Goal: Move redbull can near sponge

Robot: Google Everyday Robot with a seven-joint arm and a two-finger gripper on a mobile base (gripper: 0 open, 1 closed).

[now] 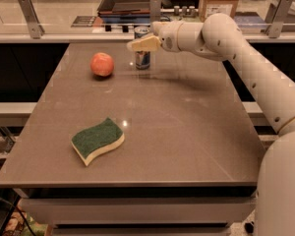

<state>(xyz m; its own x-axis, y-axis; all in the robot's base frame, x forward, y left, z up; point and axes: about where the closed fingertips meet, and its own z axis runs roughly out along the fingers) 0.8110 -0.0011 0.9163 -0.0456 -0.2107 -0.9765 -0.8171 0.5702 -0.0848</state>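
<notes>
The redbull can (142,58) stands upright at the far middle of the brown table (187,127); its blue-and-silver body shows below the gripper. My gripper (140,44) reaches in from the right and sits level with the can's upper part, its pale fingers (147,44) in front of the can's top. The sponge (98,140), dark green on top with pale yellow foam, lies flat near the table's front left, far from the can.
A round orange-red fruit (102,64) sits left of the can at the far side. A counter with a dark tray (130,1) and a cardboard box (220,1) runs behind the table. My arm (255,77) spans the right side.
</notes>
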